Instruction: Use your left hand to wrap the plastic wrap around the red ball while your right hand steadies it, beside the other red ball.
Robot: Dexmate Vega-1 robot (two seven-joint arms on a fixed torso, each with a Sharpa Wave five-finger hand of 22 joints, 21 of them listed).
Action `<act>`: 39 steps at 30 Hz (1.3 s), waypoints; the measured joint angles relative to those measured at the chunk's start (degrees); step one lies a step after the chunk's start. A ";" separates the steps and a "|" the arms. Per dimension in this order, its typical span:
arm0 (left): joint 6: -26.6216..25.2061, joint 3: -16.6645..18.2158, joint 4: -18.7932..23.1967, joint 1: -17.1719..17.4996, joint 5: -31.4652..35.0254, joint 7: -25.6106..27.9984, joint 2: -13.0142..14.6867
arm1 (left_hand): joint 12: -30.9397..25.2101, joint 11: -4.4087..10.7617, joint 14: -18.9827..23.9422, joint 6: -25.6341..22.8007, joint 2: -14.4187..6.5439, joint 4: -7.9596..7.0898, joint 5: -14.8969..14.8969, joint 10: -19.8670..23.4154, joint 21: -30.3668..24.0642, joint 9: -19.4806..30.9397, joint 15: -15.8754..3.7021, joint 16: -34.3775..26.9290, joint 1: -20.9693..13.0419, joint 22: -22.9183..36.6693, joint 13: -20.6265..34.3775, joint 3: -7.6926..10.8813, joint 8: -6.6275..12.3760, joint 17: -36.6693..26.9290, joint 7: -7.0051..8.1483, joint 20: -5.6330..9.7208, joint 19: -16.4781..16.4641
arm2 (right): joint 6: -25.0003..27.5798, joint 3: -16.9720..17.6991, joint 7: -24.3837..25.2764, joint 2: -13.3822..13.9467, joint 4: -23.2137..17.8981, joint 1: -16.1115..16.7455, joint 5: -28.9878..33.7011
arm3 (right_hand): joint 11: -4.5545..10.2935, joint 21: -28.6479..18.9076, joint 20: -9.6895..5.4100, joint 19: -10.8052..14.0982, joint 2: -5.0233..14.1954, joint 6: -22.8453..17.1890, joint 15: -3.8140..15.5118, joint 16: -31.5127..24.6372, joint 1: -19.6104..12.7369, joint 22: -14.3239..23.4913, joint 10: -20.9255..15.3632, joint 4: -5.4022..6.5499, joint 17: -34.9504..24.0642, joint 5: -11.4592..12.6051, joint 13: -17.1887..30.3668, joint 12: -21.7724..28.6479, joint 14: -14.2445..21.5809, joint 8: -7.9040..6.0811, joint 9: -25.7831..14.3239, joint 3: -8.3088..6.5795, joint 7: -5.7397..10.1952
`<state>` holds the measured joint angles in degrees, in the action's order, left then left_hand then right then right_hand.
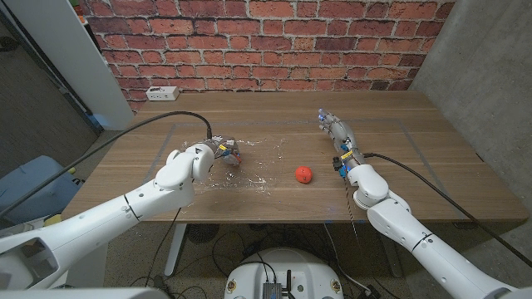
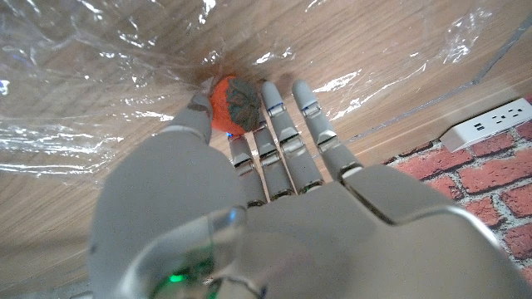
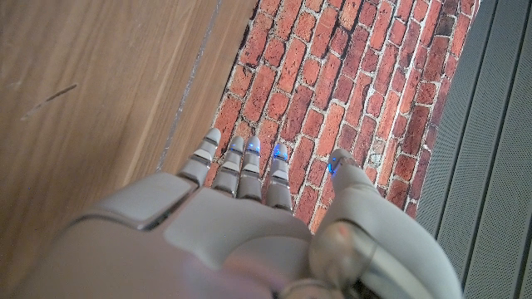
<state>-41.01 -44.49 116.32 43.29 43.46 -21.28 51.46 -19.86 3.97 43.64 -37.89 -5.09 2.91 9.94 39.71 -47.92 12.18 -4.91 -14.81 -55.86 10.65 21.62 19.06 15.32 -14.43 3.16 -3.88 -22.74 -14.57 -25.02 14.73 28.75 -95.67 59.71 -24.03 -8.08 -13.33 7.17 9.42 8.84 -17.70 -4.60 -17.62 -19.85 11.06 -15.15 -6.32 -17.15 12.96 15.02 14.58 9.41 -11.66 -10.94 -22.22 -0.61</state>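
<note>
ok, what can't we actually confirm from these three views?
- Small red ball on the clear plastic wrap: in the left wrist view the left hand covers part of it, so how far the wrap encloses it is unclear; in the head view it is too small to tell.
- Right hand: palm side hidden in the right wrist view.
- White power strip: cut off by the left wrist view's edge.

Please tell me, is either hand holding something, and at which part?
The left hand grips the red ball with thumb and fingers. The right hand holds nothing.
</note>
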 measured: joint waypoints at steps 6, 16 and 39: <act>-1.04 0.44 1.19 0.01 -0.83 -1.44 0.61 | 2.03 -0.34 -2.13 1.96 1.62 -0.14 0.01 -2.20 0.93 -0.48 0.70 0.84 2.05 -0.22 -1.34 -0.77 -1.48 0.58 0.34 -0.79 2.04 | 0.10 -0.02 -0.30 0.07 -0.01 -0.31 0.00 | 0.00 0.00 0.00 0.00 0.00 0.00 0.00 0.00 0.00 0.00 0.00 0.00 0.00 0.00 0.00 0.00 0.00 0.00 0.00 0.00 0.00; -5.42 2.33 4.78 1.86 -1.35 -0.41 1.90 | 7.09 -1.39 -8.38 10.56 1.34 -0.22 0.01 -10.27 2.79 -1.18 1.47 2.62 4.38 -0.26 -3.25 -1.17 -4.96 1.14 1.14 -2.06 4.68 | 0.36 -0.13 -1.14 0.19 0.62 -1.14 -0.22 | 0.31 0.00 0.00 0.00 0.00 0.00 -0.20 0.00 0.00 -0.01 -0.31 -0.03 0.00 0.00 0.09 0.00 0.23 0.00 0.00 -0.03 0.00; -26.00 2.35 3.63 4.16 0.16 14.79 -3.67 | 7.10 -1.11 -9.75 9.23 -2.04 0.72 0.23 -8.43 3.22 -1.26 1.86 2.62 4.11 -0.25 -4.61 0.91 -4.08 1.49 0.52 -2.05 3.60 | 16.54 -1.60 3.58 4.74 -7.92 -2.20 3.46 | 0.61 -2.64 -1.31 4.95 1.59 -2.26 0.51 -1.46 -0.22 0.55 -2.05 1.43 -1.08 0.00 0.29 0.27 2.98 -0.23 -0.14 -2.03 0.61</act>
<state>-67.01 -42.14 119.94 47.45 43.61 -6.49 47.79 -12.77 2.86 33.89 -28.66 -7.13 3.63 10.17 31.27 -44.70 10.92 -3.06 -12.19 -51.74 10.40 17.01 19.98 11.24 -12.94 3.68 -5.93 -19.14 1.97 -26.63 18.32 33.48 -103.59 57.51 -20.57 -7.47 -15.97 5.86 14.37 10.43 -19.97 -4.10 -19.08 -20.07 11.61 -17.20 -4.89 -18.23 12.96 15.31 14.86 12.40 -11.89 -11.08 -24.25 0.01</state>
